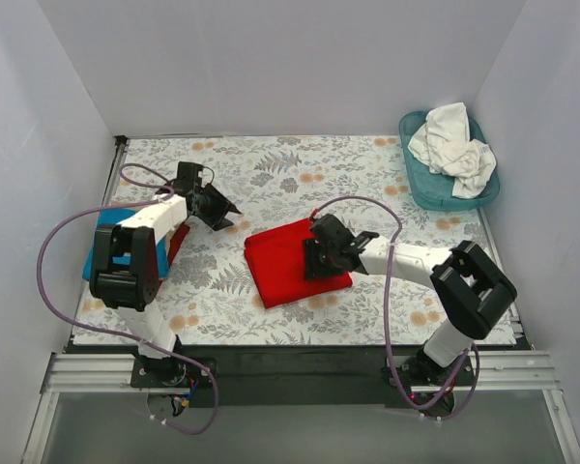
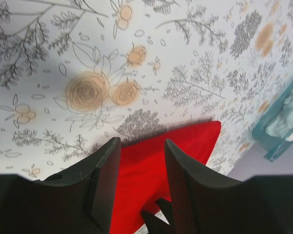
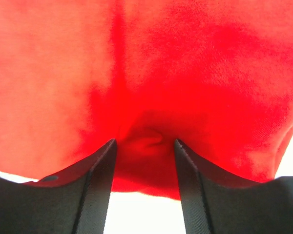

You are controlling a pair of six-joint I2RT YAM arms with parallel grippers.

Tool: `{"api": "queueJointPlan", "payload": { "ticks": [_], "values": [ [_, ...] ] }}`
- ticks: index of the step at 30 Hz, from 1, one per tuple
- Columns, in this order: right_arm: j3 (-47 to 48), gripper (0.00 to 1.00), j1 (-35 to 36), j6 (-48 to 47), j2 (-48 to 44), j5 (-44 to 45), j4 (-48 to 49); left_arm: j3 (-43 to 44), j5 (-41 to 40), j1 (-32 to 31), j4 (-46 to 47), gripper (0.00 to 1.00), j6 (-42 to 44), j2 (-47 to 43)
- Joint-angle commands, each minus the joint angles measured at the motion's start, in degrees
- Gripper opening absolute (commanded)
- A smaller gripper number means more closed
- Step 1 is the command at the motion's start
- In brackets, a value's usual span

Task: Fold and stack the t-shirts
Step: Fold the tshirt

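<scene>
1. Pressing down on the red t-shirt [image 3: 146, 73] with the right end effector [image 3: 145, 141]. Fingers apart, a small pucker of cloth raised in the gap, not seen pinched from both sides.
2. Hovering with the left end effector [image 2: 141, 141] over the floral cloth [image 2: 88, 73] that covers the desk [image 1: 367, 193]. Fingers apart as well, nothing between them. Near the red cloth's edge, apparently not touching it.
3. Lying at mid-desk, slightly askew, folded into a compact, roughly square slab. Soft matte knit, with rounded edges rather than sharp creases and a faint dimple under the right fingers.
4. Resting flat at the desk's left edge, partly under the left arm: a turquoise t-shirt [image 1: 111, 237], looking folded. Beside it a sliver of red cloth, too hidden to tell what it belongs to.
5. Heaped in the teal basket [image 1: 416, 188] at the far right corner: the white t-shirts [image 1: 454, 145], crumpled and unfolded. Limp cloth against smooth, rigid plastic walls.
6. Judging the task around halfway. Red fold looks close to finished and probably needs smoothing, then a move onto the turquoise one. White ones not yet started.
</scene>
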Motion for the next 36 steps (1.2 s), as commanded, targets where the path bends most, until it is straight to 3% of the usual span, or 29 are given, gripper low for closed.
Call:
{"api": "queueJointPlan", "payload": {
  "ticks": [1, 5, 9, 13, 15, 19, 26, 36],
  "values": [
    [-2.30, 0.58, 0.67, 6.94, -5.24, -2.23, 5.05, -2.31, 4.32, -0.31, -0.75, 0.40, 3.99, -5.34],
    [-0.55, 0.62, 0.41, 6.52, -7.62, 0.48, 5.94, -3.63, 6.27, -1.54, -2.76, 0.40, 6.28, -6.48],
    [3.23, 0.67, -3.36, 0.46, -8.50, 0.94, 5.85, -5.12, -3.28, -3.48, -6.64, 0.41, 5.76, -10.07],
    [6.66, 0.67, -10.12, -7.62, -5.96, -6.96, 5.85, -9.25, -9.45, -6.02, -8.84, 0.41, -0.19, -15.35],
    [7.19, 0.67, -11.10, -11.31, -4.82, -10.73, 5.94, -13.38, -10.78, -7.25, -9.19, 0.35, -2.58, -18.95],
    [5.00, 0.64, -11.28, -12.21, -5.51, -10.23, 4.97, -18.83, -11.14, -10.15, -8.67, 0.26, -6.10, -20.63],
    [-1.24, 0.63, -11.02, -11.07, -8.76, -10.23, 4.80, -20.42, -10.35, -12.44, -4.98, 0.16, -7.08, -14.40],
    [-4.23, 0.62, -9.79, -7.82, -11.75, -10.50, 4.80, -6.28, -6.92, -12.80, -1.28, 0.18, -0.93, 0.89]
  ]
}}
